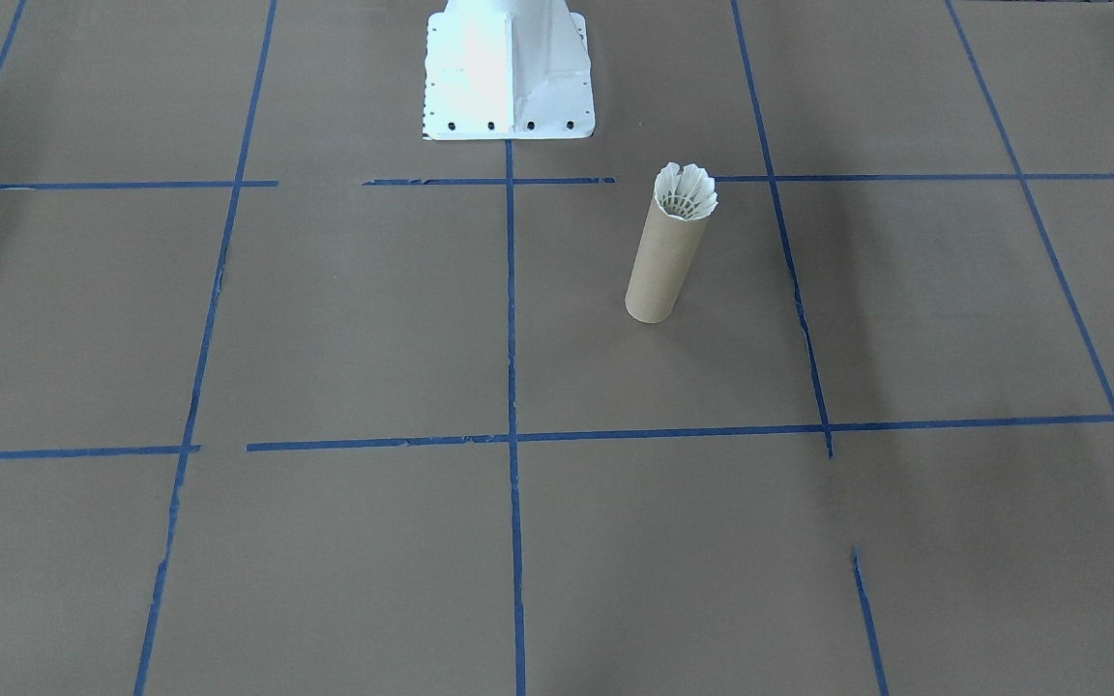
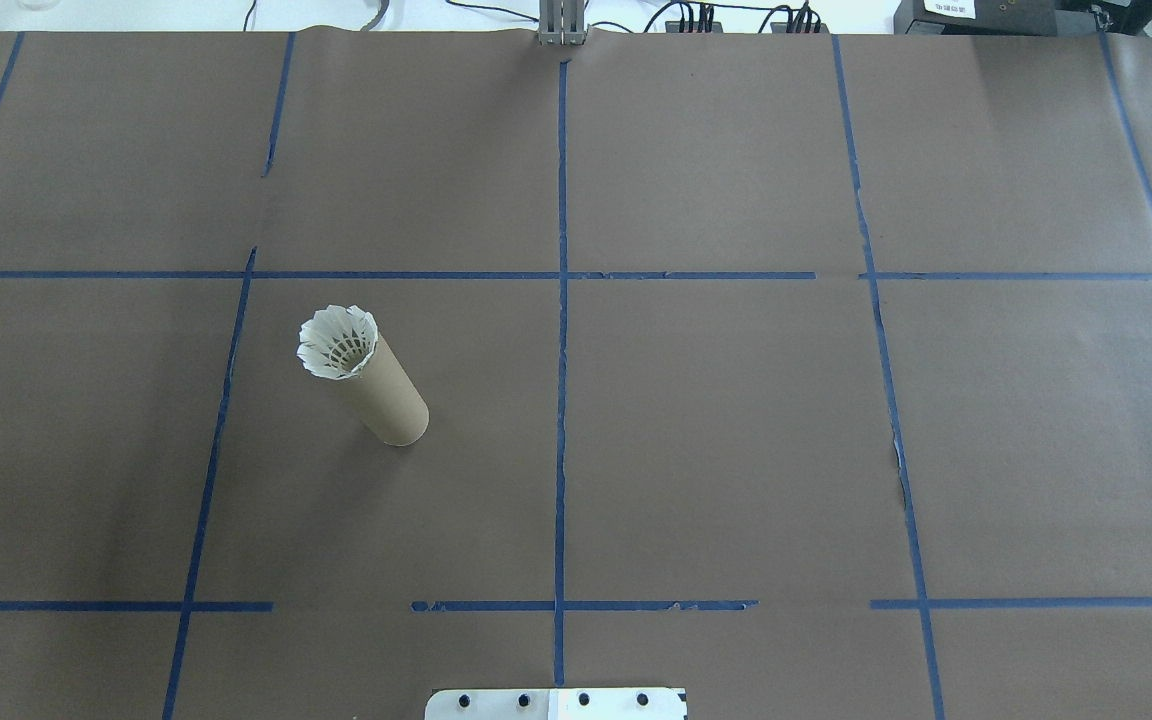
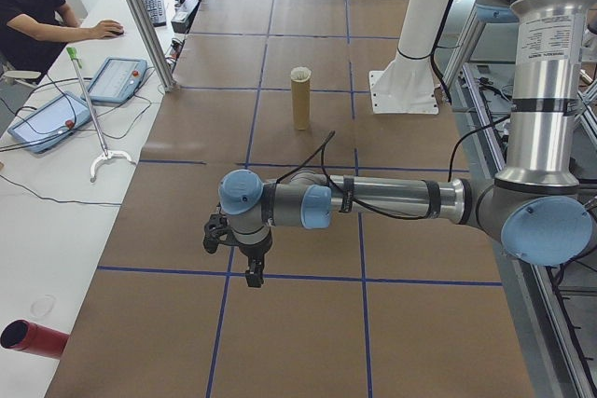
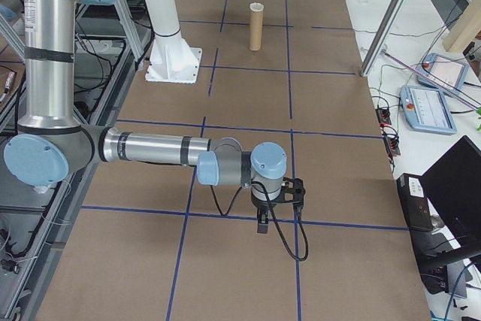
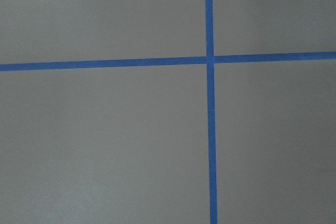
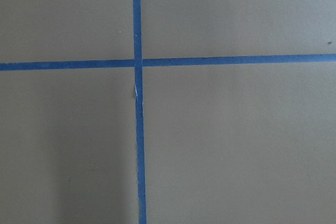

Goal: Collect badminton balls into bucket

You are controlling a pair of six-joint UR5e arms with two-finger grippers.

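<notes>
Oddly, neither set of fingers could be read: the left gripper (image 3: 250, 267) and the right gripper (image 4: 264, 212) showed only from the table's ends, hanging low over the tabletop (image 2: 736, 450) well apart from the work, so I could not tell how far open they were, though both were empty. Farther out stood the bucket (image 2: 388, 392), upright, with the shuttlecock (image 2: 337, 343) seated in its mouth, feather skirt flaring above the rim. The job looked done to me. Still, the tall narrow tube could topple if an arm swept past and clipped it, spilling the shuttlecock. I counted one shuttlecock, one bucket, two arms, and a person (image 3: 37, 11) seated at the side desk.
</notes>
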